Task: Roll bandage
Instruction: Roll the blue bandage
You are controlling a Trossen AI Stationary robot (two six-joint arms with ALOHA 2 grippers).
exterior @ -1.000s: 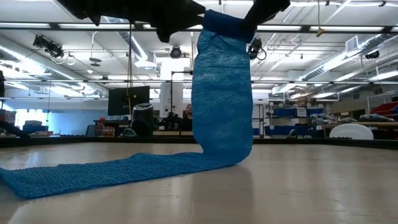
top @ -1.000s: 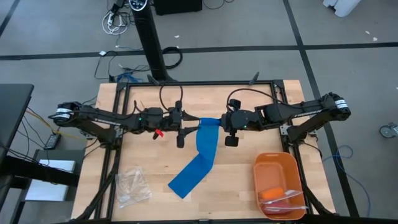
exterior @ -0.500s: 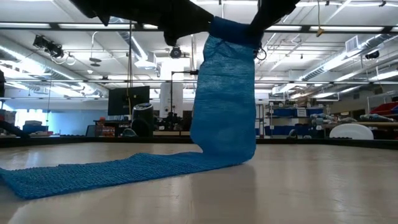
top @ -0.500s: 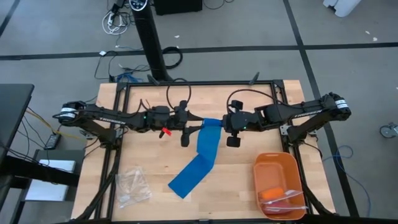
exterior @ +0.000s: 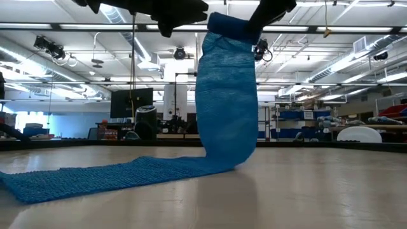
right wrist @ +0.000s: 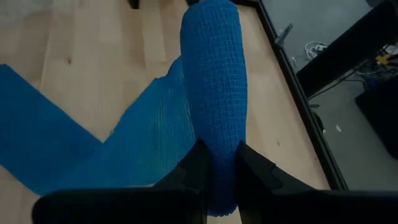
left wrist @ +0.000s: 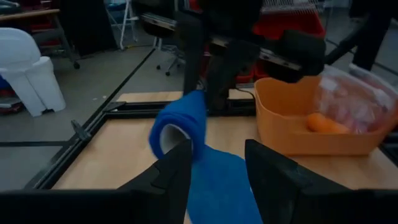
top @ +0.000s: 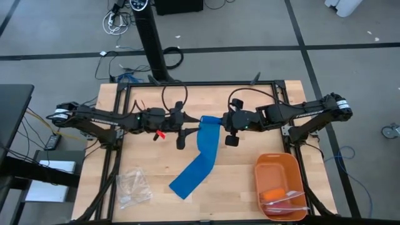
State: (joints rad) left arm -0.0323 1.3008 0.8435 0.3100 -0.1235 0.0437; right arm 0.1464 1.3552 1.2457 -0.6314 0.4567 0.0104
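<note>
The bright blue bandage is partly wound into a roll [top: 211, 121] held level above the table's middle. A wide strip [exterior: 226, 95] hangs from the roll to the tabletop. The rest of the strip [top: 190, 178] lies flat, running toward the near left. My right gripper [right wrist: 217, 168] is shut on the roll's right end. My left gripper [left wrist: 217, 165] stands open just left of the roll's other end [left wrist: 179, 124], with nothing between its fingers. My right gripper pinches the roll's right end [right wrist: 214, 155] between its two fingers. It comes from the table's right, slanting down, with the fingers lying along the roll. The roll is lifted clear and about level. The unwound strip hangs slack below it, its lower part on the table.
An orange tray [top: 279, 184] with an orange item and clear plastic sits at the near right. A clear crinkly bag [top: 133, 187] lies at the near left. A black frame [top: 187, 84] borders the tabletop.
My left gripper went a little toward the roll, then drew back toward the table's left to about where it began. The hanging strip swayed toward the right and came back. The part lying on the table stayed put.
</note>
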